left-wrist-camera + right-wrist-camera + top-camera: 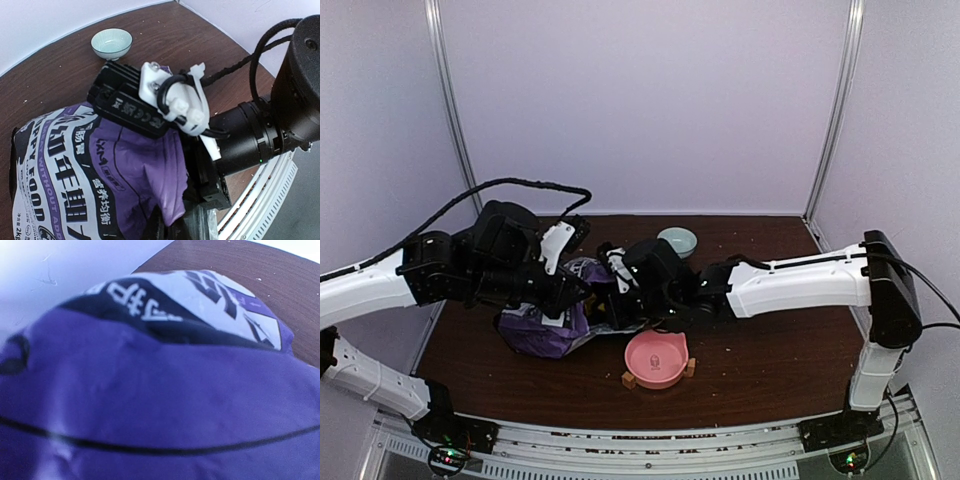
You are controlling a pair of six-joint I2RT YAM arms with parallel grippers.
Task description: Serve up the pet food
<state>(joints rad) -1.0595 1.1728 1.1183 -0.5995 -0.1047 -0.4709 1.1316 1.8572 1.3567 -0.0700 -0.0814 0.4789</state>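
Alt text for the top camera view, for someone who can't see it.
Two robot arms meet over a purple-and-white bag lying on a dark wooden table, with the left gripper and right gripper both at the bag. A pink bowl sits nearer the arms' bases, and a pale green bowl farther back.

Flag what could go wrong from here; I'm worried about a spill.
1. The purple bag lies slumped beside the pink bowl, not over it; kibble tipped out now may land on the table.
2. The left hand seems to pinch only a thin fold of the bag, which could slip or tear.
3. The right hand is pressed so close that its camera shows mostly bag; it may work blind.
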